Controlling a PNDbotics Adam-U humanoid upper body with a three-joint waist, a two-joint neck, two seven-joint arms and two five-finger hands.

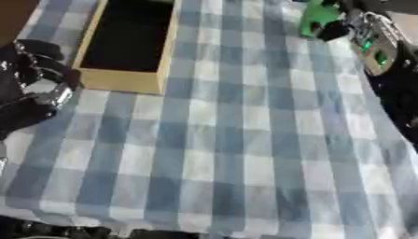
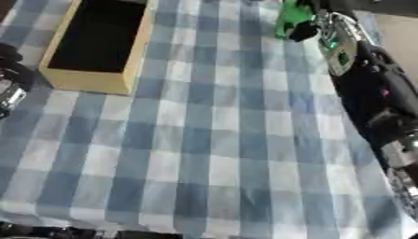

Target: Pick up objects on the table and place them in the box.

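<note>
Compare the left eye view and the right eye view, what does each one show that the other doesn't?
Only the left eye view shows most of the left robot hand beside the box. Only the right eye view shows the right arm running down the right edge. Both share the box, the checked cloth, and the right robot hand at a green object.

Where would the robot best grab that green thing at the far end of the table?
The green object is blurred, so its shape is unclear. The right hand is already at its near right side, so coming from there and closing on its near lower part seems likeliest. The box lies far left.
</note>
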